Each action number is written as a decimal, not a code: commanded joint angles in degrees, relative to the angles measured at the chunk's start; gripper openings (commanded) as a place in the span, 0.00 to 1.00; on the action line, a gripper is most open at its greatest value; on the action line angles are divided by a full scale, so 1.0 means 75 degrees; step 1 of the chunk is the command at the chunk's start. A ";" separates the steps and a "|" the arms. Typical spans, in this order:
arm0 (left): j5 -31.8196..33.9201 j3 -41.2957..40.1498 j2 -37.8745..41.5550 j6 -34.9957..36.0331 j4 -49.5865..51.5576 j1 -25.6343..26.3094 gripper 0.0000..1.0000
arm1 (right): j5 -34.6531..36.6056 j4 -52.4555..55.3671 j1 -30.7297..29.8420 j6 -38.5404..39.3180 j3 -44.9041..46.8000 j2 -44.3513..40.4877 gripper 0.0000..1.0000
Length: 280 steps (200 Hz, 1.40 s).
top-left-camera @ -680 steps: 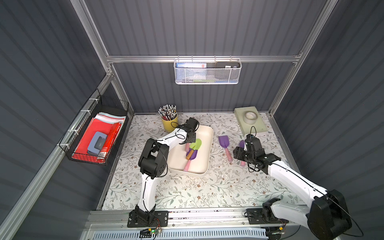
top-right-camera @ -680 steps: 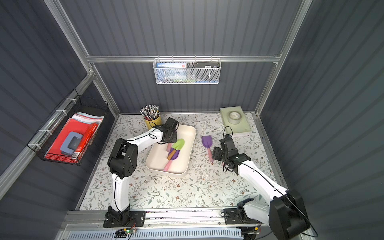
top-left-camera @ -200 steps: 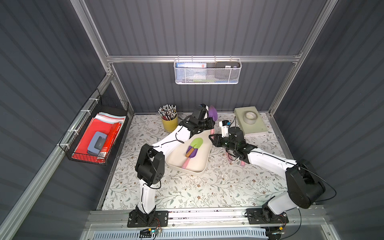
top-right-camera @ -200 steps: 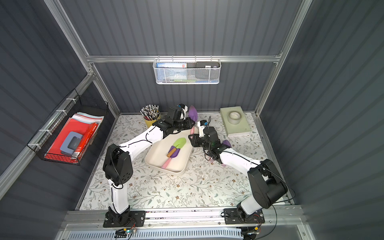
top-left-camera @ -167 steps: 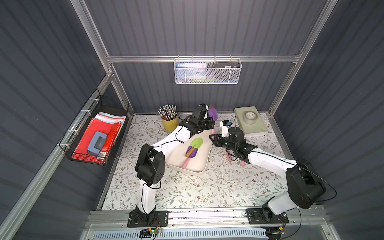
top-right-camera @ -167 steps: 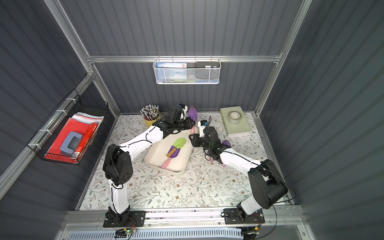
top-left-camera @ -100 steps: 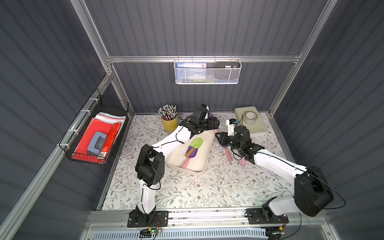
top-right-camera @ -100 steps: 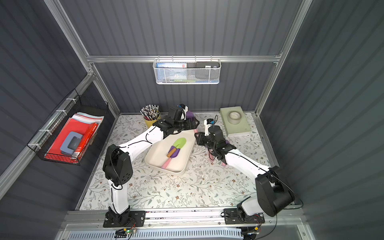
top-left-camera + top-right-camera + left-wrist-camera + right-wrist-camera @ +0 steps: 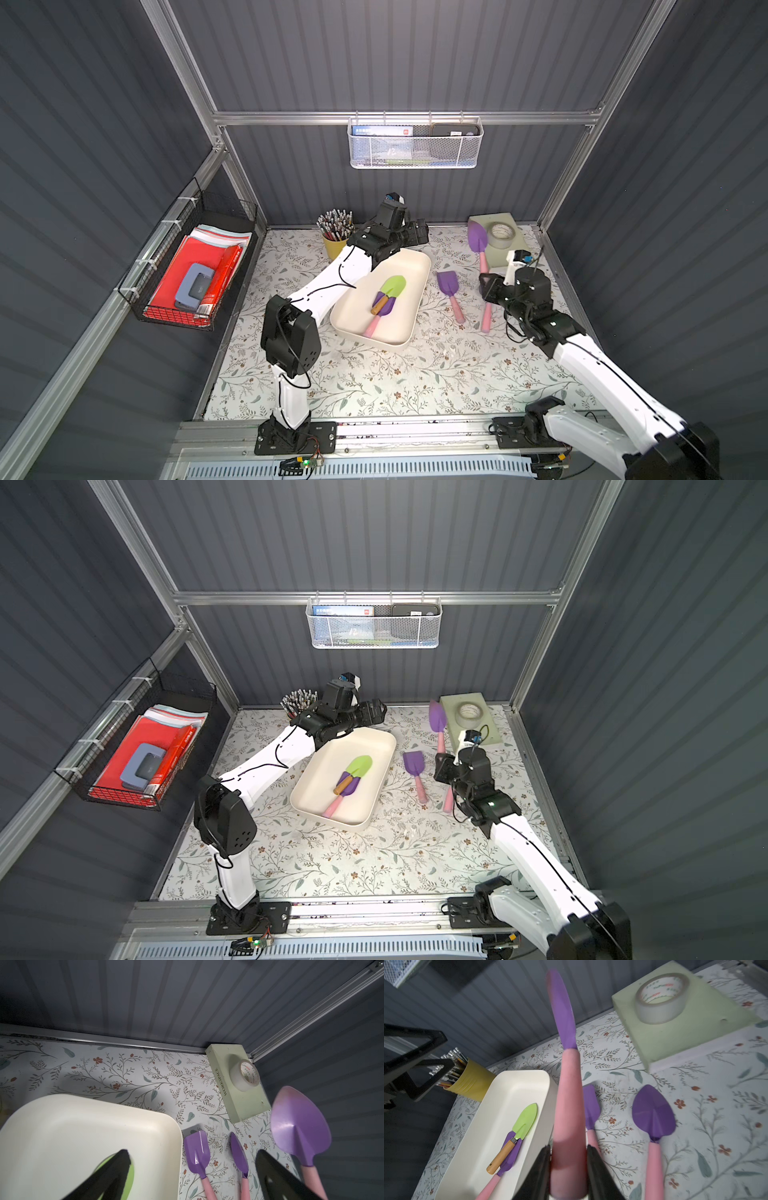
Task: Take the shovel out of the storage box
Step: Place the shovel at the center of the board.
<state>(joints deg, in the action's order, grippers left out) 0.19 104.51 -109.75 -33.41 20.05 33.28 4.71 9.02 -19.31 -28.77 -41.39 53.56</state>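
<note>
The right gripper (image 9: 569, 1150) is clamping the purple shovel (image 9: 566, 1095) by its pink handle, holding it raised just right of the storage box (image 9: 527, 1073); the left gripper (image 9: 192, 1154) is hovering agape, arm outstretched.

**Even overhead light, sharp top views, blur at the right wrist**

Both top views were bright and sharp, with light from above falling evenly on the floral-patterned table mat (image 9: 374, 374). The dark grey ribbed wall panels (image 9: 374, 542) were dim. Wide-angle distortion splayed the silver aluminium frame posts (image 9: 183, 62) outward toward the corners.

In the left wrist view the shallow cream-white plastic storage box (image 9: 83, 1126) cast a soft shadow on the mat beside its rim. The purple-bladed, pink-handled shovel (image 9: 299, 1126) carried a pale sheen. The black fingers (image 9: 112, 1174) of the left gripper (image 9: 192, 1153) showed as featureless silhouettes.

In the right wrist view that shovel was smeared by blur, its blade tip soft.
</note>
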 commanded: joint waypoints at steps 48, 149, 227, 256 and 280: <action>0.0010 -0.0487 0.0009 0.0177 0.0019 -0.0086 0.98 | -0.0487 0.1642 0.1366 -0.1757 0.1835 -0.1339 0.19; -0.0089 -0.1175 -0.0024 0.0236 -0.0060 -0.0100 0.98 | -0.1452 0.0257 0.2660 -0.1611 0.3494 -0.0927 0.19; 0.1227 -0.1347 -0.0556 0.0428 0.0709 -0.0101 0.98 | -0.1768 -0.0585 0.2903 -0.1280 0.3300 0.0323 0.59; 0.1508 -0.1853 -0.0567 0.0470 0.0947 -0.0078 0.97 | -0.1516 0.0317 0.2915 -0.1204 0.2932 0.0019 0.67; 0.1949 -0.2227 -0.0576 0.0432 0.0954 -0.0078 0.97 | -0.1171 0.1019 0.2901 -0.1246 0.2715 -0.1039 0.69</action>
<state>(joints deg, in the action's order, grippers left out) 9.63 89.86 -113.21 -31.05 24.47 32.91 -7.16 10.24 2.26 -38.57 -18.22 52.38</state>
